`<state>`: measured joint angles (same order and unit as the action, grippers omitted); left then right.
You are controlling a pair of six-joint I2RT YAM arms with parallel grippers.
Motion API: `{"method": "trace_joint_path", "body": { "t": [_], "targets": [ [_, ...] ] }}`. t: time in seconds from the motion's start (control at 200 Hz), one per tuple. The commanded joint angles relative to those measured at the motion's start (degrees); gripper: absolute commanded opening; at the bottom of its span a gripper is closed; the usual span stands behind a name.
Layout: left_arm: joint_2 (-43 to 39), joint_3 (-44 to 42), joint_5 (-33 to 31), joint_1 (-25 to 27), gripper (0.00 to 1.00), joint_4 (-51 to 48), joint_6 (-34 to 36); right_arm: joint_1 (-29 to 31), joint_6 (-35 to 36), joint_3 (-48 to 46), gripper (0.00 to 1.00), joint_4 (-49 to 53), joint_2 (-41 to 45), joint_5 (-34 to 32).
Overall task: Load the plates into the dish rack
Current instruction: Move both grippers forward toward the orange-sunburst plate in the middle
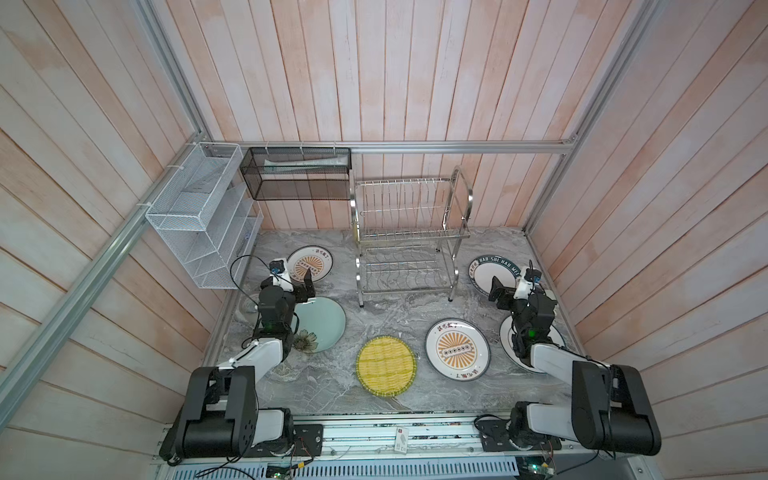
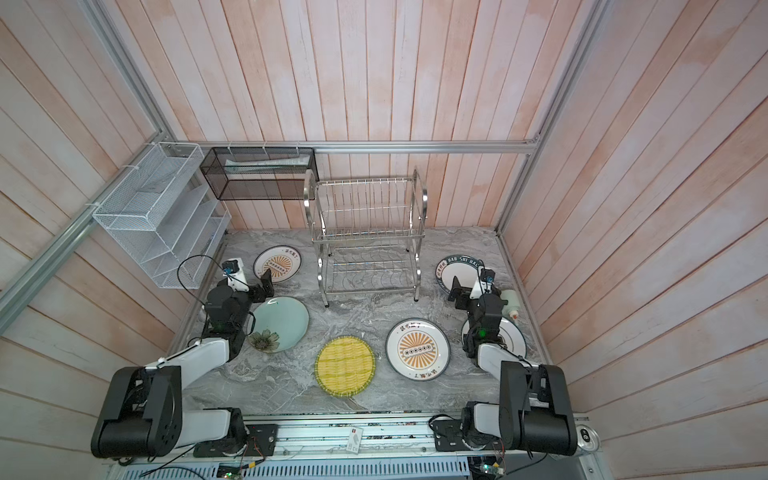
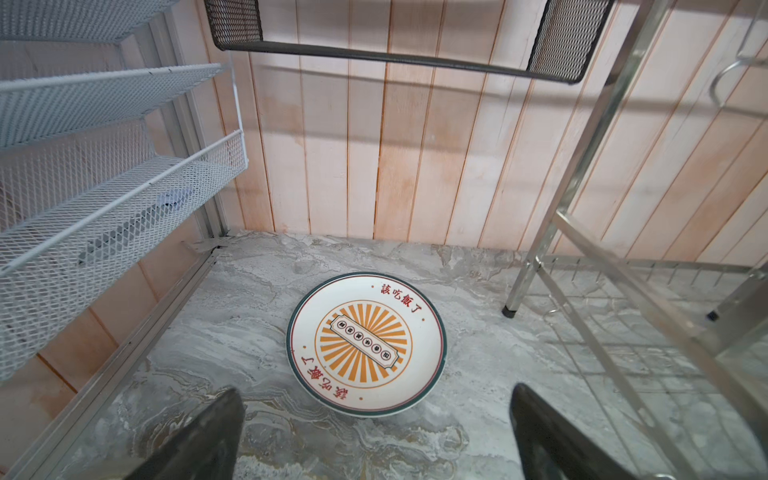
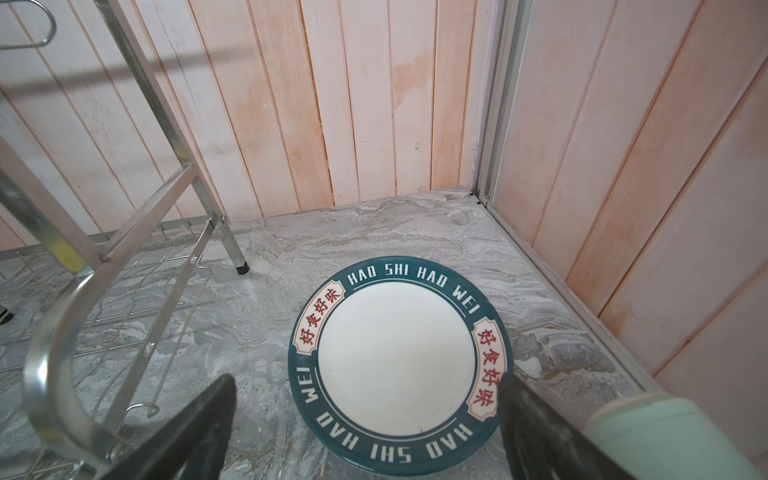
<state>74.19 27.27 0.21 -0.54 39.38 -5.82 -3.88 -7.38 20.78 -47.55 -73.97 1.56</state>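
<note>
Near edge of the tabletop (image 1: 332, 395), middle: yellow woven plate (image 1: 386, 365), flat. Just right of it: near sunburst plate (image 1: 457, 349), flat. By the right edge: white dark-rimmed plate (image 2: 513, 336), mostly hidden under the right arm. Left side: pale green flower plate (image 1: 324, 322), partly under the left arm.

Left gripper (image 3: 374, 390): jaws wide apart, holding nothing, just short of the far sunburst plate (image 3: 365, 345). Right gripper (image 4: 365, 378): jaws wide apart, holding nothing, over the lettered green-rim plate (image 4: 399, 357) near the far right corner.

Far edge, middle: dish rack (image 1: 409, 232), upright, between the two far plates. On the walls by the far left corner: white mesh organizer (image 1: 199, 216) and black mesh basket (image 1: 297, 174).
</note>
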Motion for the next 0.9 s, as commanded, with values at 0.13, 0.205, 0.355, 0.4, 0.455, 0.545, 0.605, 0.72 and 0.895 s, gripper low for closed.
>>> {"method": "trace_joint_path", "body": {
  "t": [0.13,0.205,0.355,0.4,0.455,0.545,0.605,0.72,0.895],
  "targets": [
    [-9.30,5.16,2.39,4.23,1.00,-13.03,-10.28,0.67,-6.42,4.09,0.97,14.51,10.77,1.52],
    [-10.88,8.65,1.39,6.39,1.00,-20.25,-10.80,0.95,-8.43,6.47,0.97,20.59,13.75,2.73],
    [-13.61,10.03,-0.45,12.78,1.00,-23.78,-10.21,2.74,-9.67,10.54,0.97,28.94,18.96,5.10],
    [-14.09,10.44,-1.05,14.59,1.00,-24.84,-10.45,3.13,-10.66,12.01,0.98,31.89,19.77,5.71],
    [-14.40,11.04,-3.43,16.66,1.00,-26.54,-11.62,3.26,-12.19,14.08,0.98,35.49,20.09,6.65],
    [-14.43,11.84,-6.52,18.88,1.00,-29.61,-16.16,3.48,-13.11,16.58,0.98,40.31,20.49,7.44],
    [-14.56,11.69,-6.19,19.58,1.00,-30.35,-18.84,3.48,-13.59,17.51,0.98,42.85,20.64,7.40],
    [-15.34,10.14,-5.74,21.30,1.00,-29.52,-20.66,3.50,-15.07,17.83,0.98,45.97,21.14,6.57],
    [-15.24,9.87,-8.27,22.76,1.00,-32.32,-23.17,3.42,-17.99,17.11,0.97,48.05,20.63,7.72]
  ]
}}
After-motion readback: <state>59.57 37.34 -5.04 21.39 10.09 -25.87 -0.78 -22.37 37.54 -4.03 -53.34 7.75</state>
